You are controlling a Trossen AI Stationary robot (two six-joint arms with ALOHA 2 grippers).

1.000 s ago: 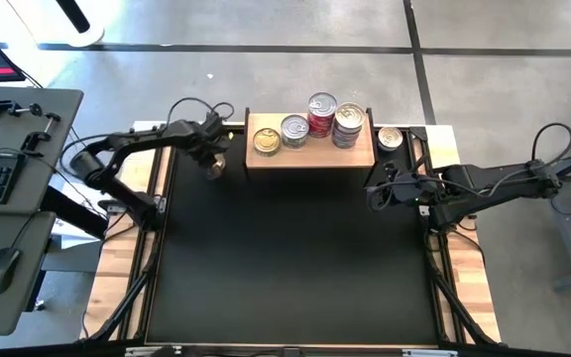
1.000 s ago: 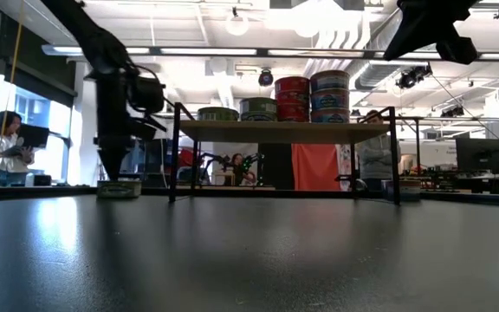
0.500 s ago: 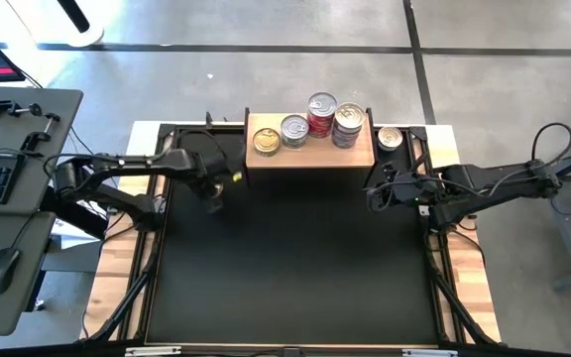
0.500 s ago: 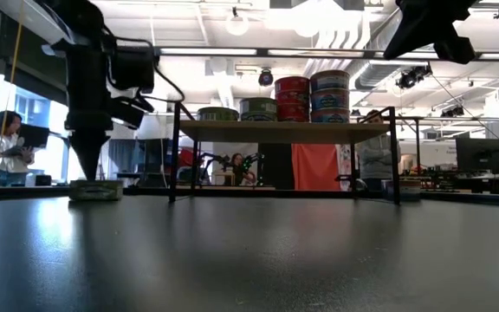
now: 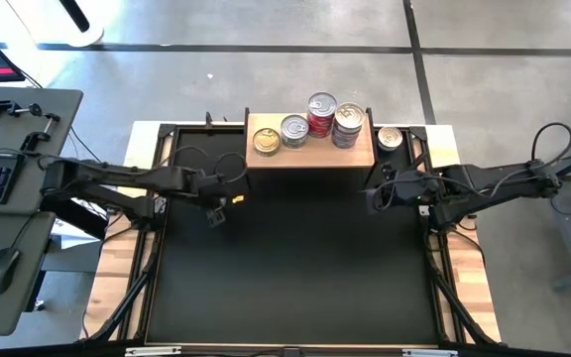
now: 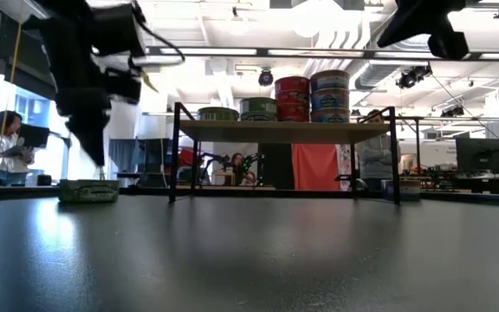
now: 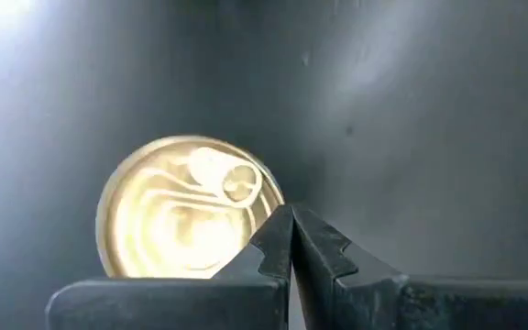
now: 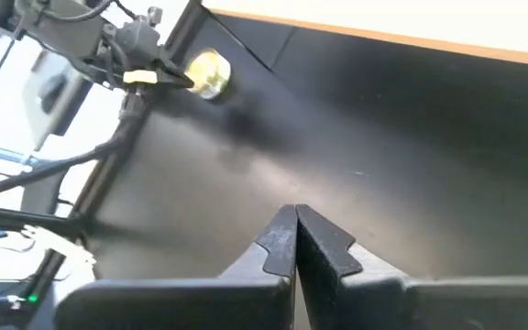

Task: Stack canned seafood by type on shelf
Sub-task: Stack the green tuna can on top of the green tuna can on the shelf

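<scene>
Left gripper (image 5: 216, 212) sits left of centre in the high view, over the black mat (image 5: 295, 268), jaws pressed together, holding nothing. Its wrist view shows the 2 dark fingertips (image 7: 287, 240) meeting at a point, right at the rim of a gold-lidded round flat tin (image 7: 189, 209) lying on the mat; can't tell if they touch it. In the low view that tin (image 6: 88, 191) sits at far left on the mat, greenish side label, with the left arm above it.

Light-brown wooden shelf on thin black legs (image 5: 310, 154) is at top centre of the high view. On it, left to right: 1 gold-lidded tin (image 5: 267, 141), 1 silver-lidded tin (image 5: 294, 129), a stack of red-labelled tins (image 5: 322, 112), a stack of bluish-labelled tins (image 5: 349, 124). Low view shows the 2 stacks (image 6: 311, 95) standing taller than the 2 single tins.

1 more gold-lidded tin (image 5: 390, 138) sits off the shelf, just beside its right end, upper right of centre.

Right gripper (image 5: 373, 197) waits right of centre in the high view, below the shelf's right end, jaws pressed together, empty.
</scene>
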